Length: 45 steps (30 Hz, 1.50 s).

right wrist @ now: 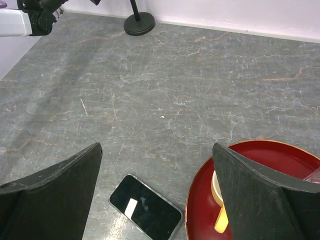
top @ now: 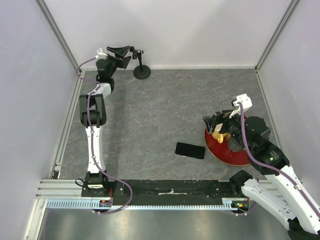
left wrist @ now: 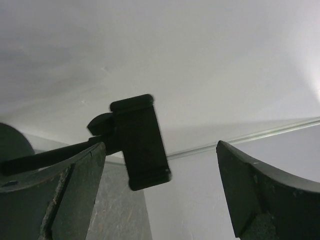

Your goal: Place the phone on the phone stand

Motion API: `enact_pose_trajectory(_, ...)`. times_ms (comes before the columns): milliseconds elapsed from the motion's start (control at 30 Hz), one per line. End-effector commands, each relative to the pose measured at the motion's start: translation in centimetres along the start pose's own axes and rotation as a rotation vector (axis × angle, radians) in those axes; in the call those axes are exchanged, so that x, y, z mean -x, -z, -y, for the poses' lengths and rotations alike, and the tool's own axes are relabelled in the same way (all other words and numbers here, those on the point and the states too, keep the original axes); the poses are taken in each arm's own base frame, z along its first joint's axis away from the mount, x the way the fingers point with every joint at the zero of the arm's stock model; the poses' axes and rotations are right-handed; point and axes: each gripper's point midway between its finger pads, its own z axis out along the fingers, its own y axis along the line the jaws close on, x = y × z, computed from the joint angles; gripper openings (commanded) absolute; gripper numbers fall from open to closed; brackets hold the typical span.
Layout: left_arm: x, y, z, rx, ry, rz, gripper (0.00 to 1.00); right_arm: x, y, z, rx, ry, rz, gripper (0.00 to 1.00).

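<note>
The phone [top: 190, 150] lies flat, screen up, on the grey table just left of a red plate; it also shows in the right wrist view [right wrist: 145, 207]. The phone stand [top: 142, 72] stands at the back wall, its clamp holder [top: 136, 52] on top. My left gripper [top: 124, 54] is open, raised at the clamp's height. In the left wrist view the clamp [left wrist: 141, 142] sits between the open fingers, nearer the left finger [left wrist: 75, 195], not gripped. My right gripper [top: 214, 124] is open and empty above the plate's left rim, to the right of the phone.
A red plate [top: 235, 156] with a cream and yellow object [top: 218, 135] lies at the right; it also shows in the right wrist view [right wrist: 200, 210]. White walls close the table at the back and sides. The stand's disc base [right wrist: 139, 24] shows far off.
</note>
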Motion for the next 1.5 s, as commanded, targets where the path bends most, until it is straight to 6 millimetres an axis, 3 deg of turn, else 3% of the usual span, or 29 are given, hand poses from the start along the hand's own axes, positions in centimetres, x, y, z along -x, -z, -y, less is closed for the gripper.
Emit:
enact_pose_trajectory(0, -1.5, -0.6, -1.0, 0.041, -0.032, -0.055, 0.97, 1.9, 0.0, 0.0, -0.013, 0.003, 0.045, 0.98)
enact_pose_trajectory(67, -1.5, -0.9, -0.9, 0.046, -0.054, -0.061, 0.95, 1.8, 0.0, -0.1, -0.007, -0.009, 0.044, 0.98)
enact_pose_trajectory(100, -3.6, -1.5, -0.9, 0.053, -0.047, -0.093, 0.94, 1.6, 0.0, -0.1, -0.006, -0.011, 0.039, 0.98)
enact_pose_trajectory(367, -4.8, -3.0, -1.0, 0.074, -0.075, -0.108, 0.82, 2.0, 1.1, 0.2, -0.017, -0.033, 0.061, 0.98)
enact_pose_trajectory(567, -4.4, -3.2, -1.5, 0.127, -0.082, -0.082, 0.59, 2.3, 1.8, 0.7, -0.043, -0.032, 0.063, 0.98)
enact_pose_trajectory(667, -4.5, -3.2, -0.6, 0.138, -0.107, -0.088, 0.32, 2.3, 2.0, 0.7, -0.044, -0.039, 0.063, 0.98)
enact_pose_trajectory(733, -4.7, -2.8, -0.6, 0.16, -0.107, -0.093, 0.26, 2.4, 2.2, 0.7, -0.044, -0.045, 0.063, 0.98)
enact_pose_trajectory(767, -4.6, -2.8, 1.0, 0.152, -0.115, -0.09, 0.21, 2.4, 2.2, 0.7, -0.044, -0.049, 0.064, 0.98)
enact_pose_trajectory(833, -5.1, -2.1, 1.1, 0.171, -0.098, -0.098, 0.12, 2.8, 2.3, 0.7, -0.046, -0.062, 0.071, 0.98)
enact_pose_trajectory(867, -5.1, -2.0, 4.4, 0.132, -0.092, -0.089, 0.05, 2.7, 2.3, 0.6, -0.044, -0.068, 0.069, 0.98)
enact_pose_trajectory(900, -6.0, -1.0, 3.1, 0.174, -0.063, -0.096, 0.03, 2.7, 2.3, 0.4, -0.035, -0.071, 0.067, 0.98)
enact_pose_trajectory(1067, -9.9, 2.4, 7.9, 0.196, 0.027, -0.133, 0.02, 0.7, 0.7, 0.1, -0.04, -0.113, -0.008, 0.98)
enact_pose_trajectory(1100, -10.7, 4.3, 9.6, 0.204, 0.044, -0.136, 0.02, 0.3, 0.3, 0.1, -0.045, -0.126, -0.025, 0.98)
enact_pose_trajectory(1167, -12.3, 6.1, 11.0, 0.225, 0.074, -0.121, 0.02, -0.9, -0.9, -0.6, -0.024, -0.146, -0.075, 0.98)
enact_pose_trajectory(1200, -13.6, 8.0, 9.3, 0.282, 0.094, -0.127, 0.02, -1.0, -1.3, -1.4, 0.015, -0.174, -0.084, 0.98)
enact_pose_trajectory(1233, -13.5, 9.2, 12.5, 0.246, 0.079, -0.098, 0.02, -2.0, -2.0, -1.8, 0.025, -0.186, -0.122, 0.98)
enact_pose_trajectory(1267, -15.6, 11.1, 11.0, 0.301, 0.093, -0.118, 0.02, -2.5, -2.4, -2.2, 0.036, -0.197, -0.143, 0.98)
enact_pose_trajectory(1300, -16.5, 12.3, 10.7, 0.337, 0.103, -0.116, 0.02, -2.7, -2.7, -2.7, 0.055, -0.227, -0.153, 0.98)
enact_pose_trajectory(1333, -16.1, 13.5, 13.3, 0.308, 0.092, -0.058, 0.02, -3.8, -3.1, -2.8, 0.05, -0.24, -0.179, 0.98)
enact_pose_trajectory(1367, -18.6, 15.5, 11.3, 0.367, 0.117, -0.069, 0.02, -4.1, -3.3, -3.0, 0.053, -0.253, -0.183, 0.98)
enact_pose_trajectory(1433, -18.7, 17.1, 12.6, 0.355, 0.115, 0.006, 0.02, -4.8, -3.5, -3.7, 0.071, -0.289, -0.185, 0.98)
enact_pose_trajectory(1467, -20.6, 18.6, 11.5, 0.388, 0.129, -0.016, 0.02, -5.0, -3.4, -3.9, 0.076, -0.3, -0.186, 0.98)
